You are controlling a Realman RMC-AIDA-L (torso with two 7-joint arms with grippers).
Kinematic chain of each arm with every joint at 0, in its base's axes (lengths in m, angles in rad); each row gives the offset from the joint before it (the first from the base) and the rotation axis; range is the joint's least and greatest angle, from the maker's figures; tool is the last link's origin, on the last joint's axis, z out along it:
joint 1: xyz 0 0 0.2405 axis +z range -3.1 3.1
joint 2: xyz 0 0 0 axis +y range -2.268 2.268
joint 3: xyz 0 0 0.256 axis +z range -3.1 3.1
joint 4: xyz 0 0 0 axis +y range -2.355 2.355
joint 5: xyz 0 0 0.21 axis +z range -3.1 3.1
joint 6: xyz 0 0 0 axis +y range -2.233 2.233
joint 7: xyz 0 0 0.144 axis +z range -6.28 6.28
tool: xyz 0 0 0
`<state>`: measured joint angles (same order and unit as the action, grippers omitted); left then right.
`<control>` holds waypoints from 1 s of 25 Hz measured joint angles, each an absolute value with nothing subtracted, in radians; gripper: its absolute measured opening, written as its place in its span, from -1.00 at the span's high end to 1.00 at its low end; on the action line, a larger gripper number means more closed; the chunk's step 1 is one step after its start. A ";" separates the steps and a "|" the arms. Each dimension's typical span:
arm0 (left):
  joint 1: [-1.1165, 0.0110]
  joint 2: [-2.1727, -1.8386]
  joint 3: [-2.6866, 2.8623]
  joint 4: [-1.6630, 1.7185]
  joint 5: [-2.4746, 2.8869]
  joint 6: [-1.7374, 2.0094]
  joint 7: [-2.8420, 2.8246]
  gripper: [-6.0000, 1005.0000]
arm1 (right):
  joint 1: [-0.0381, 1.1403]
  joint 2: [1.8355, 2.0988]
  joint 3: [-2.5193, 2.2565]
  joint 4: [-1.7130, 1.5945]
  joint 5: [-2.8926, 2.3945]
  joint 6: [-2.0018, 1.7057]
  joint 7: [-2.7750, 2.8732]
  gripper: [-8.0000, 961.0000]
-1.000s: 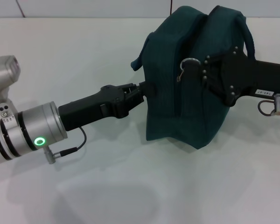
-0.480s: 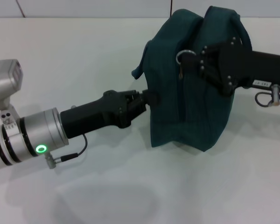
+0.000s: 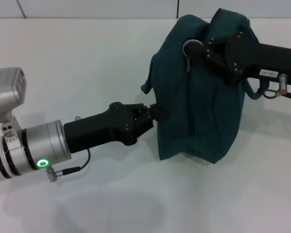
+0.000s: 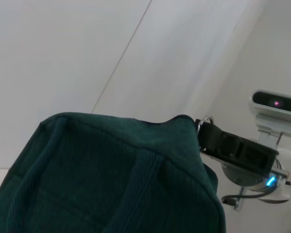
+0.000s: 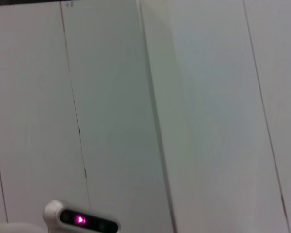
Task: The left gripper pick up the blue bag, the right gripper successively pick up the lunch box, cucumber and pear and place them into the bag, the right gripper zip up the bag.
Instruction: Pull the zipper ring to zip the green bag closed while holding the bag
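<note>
Two black grippers meet at one blue bag point(image 3: 203, 107) standing on a white table point(image 3: 111, 58). From our head camera, we see the left gripper point(image 3: 155, 112) reaching in from the lower left, its silver wrist showing a green ring light point(image 3: 41, 163). Its fingers are pinched together on the fabric at the bag's left side, low on the wall. The right gripper point(image 3: 206, 48) comes in from the right at the top of the bag, its tips at the metal ring pull point(image 3: 190, 48) of the zipper; we cannot tell whether they are closed on it. The bag stands upright and bulging, its zipper seam running down the near face. In our left wrist view, the bag point(image 4: 111, 179) fills the lower part, with the right gripper point(image 4: 206, 133) at its top edge.
</note>
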<state>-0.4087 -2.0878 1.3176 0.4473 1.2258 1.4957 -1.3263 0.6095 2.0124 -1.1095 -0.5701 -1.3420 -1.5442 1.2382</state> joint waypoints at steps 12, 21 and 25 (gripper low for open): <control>-0.410 -2.088 1.318 0.426 1.239 1.497 -1.303 0.89 | 0.615 2.000 -1.092 -0.570 -1.292 -1.539 1.454 0.97; -0.398 -2.085 1.318 0.425 1.240 1.545 -1.257 0.88 | 0.619 1.994 -1.087 -0.500 -1.291 -1.463 1.478 0.98; -0.386 -2.086 1.318 0.424 1.242 1.551 -1.251 0.87 | 0.621 1.997 -1.087 -0.499 -1.289 -1.462 1.475 0.98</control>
